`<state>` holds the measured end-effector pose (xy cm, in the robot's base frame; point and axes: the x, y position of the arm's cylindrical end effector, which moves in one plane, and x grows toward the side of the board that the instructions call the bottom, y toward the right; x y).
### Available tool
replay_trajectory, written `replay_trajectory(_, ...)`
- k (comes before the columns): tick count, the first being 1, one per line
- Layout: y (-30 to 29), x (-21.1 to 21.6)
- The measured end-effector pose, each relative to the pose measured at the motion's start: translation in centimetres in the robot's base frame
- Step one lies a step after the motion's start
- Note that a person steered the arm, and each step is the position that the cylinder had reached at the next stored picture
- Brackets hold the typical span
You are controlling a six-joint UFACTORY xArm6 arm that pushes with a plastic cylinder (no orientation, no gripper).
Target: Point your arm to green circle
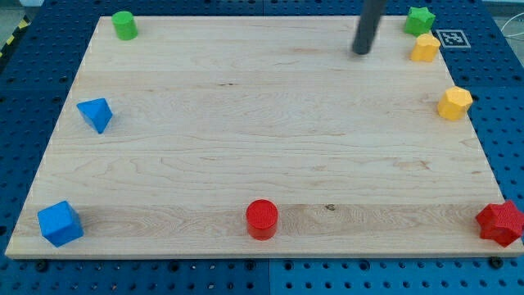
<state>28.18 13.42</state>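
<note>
The green circle [124, 24] is a short green cylinder at the board's top left corner. My tip [361, 52] is the lower end of a dark rod near the view's top right. It stands far to the right of the green circle, with bare wood between them. It is not touching any block. The closest blocks to my tip are a green star [420, 19] and a yellow block [425, 47] just to its right.
A yellow hexagon [454, 103] sits at the right edge. A red star [501, 223] is at the bottom right, a red cylinder [262, 219] at the bottom middle. A blue cube [60, 223] is at the bottom left, a blue triangle [96, 114] at the left edge.
</note>
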Motion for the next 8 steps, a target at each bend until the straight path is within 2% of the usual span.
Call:
replay_trajectory(2,-2.9,-0.2)
replay_trajectory(3,-7.5,-0.8)
replay_trajectory(5,-18.0,-7.1)
replay_trajectory(6,-24.5,-8.6)
replay_trajectory(8,-29.8,-9.0)
